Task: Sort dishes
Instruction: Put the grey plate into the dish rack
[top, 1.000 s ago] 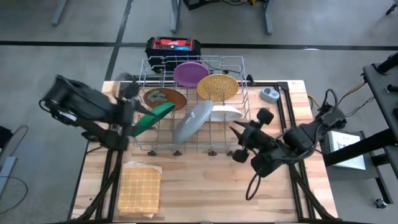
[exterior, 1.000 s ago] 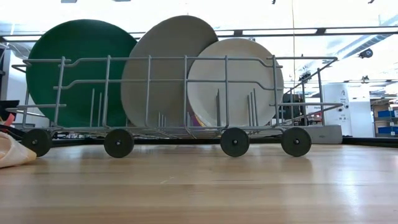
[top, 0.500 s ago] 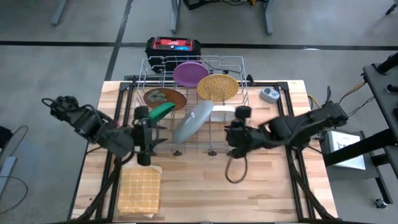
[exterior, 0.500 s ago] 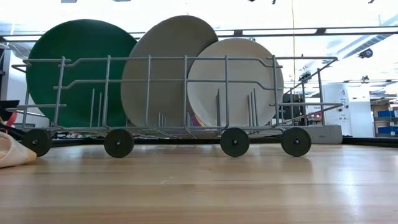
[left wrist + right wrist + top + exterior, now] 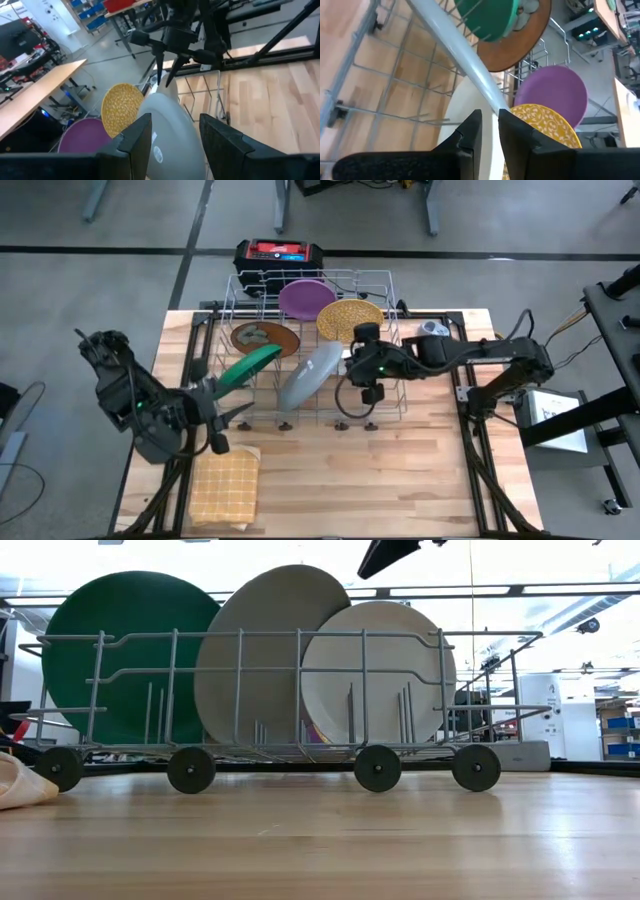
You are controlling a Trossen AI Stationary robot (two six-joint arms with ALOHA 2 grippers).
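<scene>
We see six plates standing on edge in a wire dish rack [image 5: 385, 285] at the far middle of the wooden table [image 5: 430, 480]. In the high view the purple plate [image 5: 306, 298] and the yellow speckled plate [image 5: 350, 320] sit in the rack's far part, the brown plate with grey blotches [image 5: 262, 337] to the left, and the green plate [image 5: 246, 369] leans out over the rack's left near side. The grey plate [image 5: 310, 375] tilts across the middle, with the white plate [image 5: 358, 361] just beside it, mostly hidden under the right arm. From the low view we see the green plate [image 5: 125, 655], grey plate [image 5: 265, 650] and white plate [image 5: 380, 670] in a row behind the rack's front bars [image 5: 300, 690].

Our right gripper [image 5: 352, 367] reaches over the rack's right half, at the white plate's rim; in its wrist view its fingers [image 5: 470, 132] are slightly apart and straddle the rim of the white plate [image 5: 465, 100], without clear contact. Our left gripper [image 5: 235, 413] hovers near the rack's near left corner, fingers [image 5: 220, 145] spread, holding nothing.

A tan waffle cloth [image 5: 224, 480] lies at the table's near left, and a small round grey-blue gadget [image 5: 433, 331] sits right of the rack. A red and black case [image 5: 278, 253] stands on the floor behind the table.
</scene>
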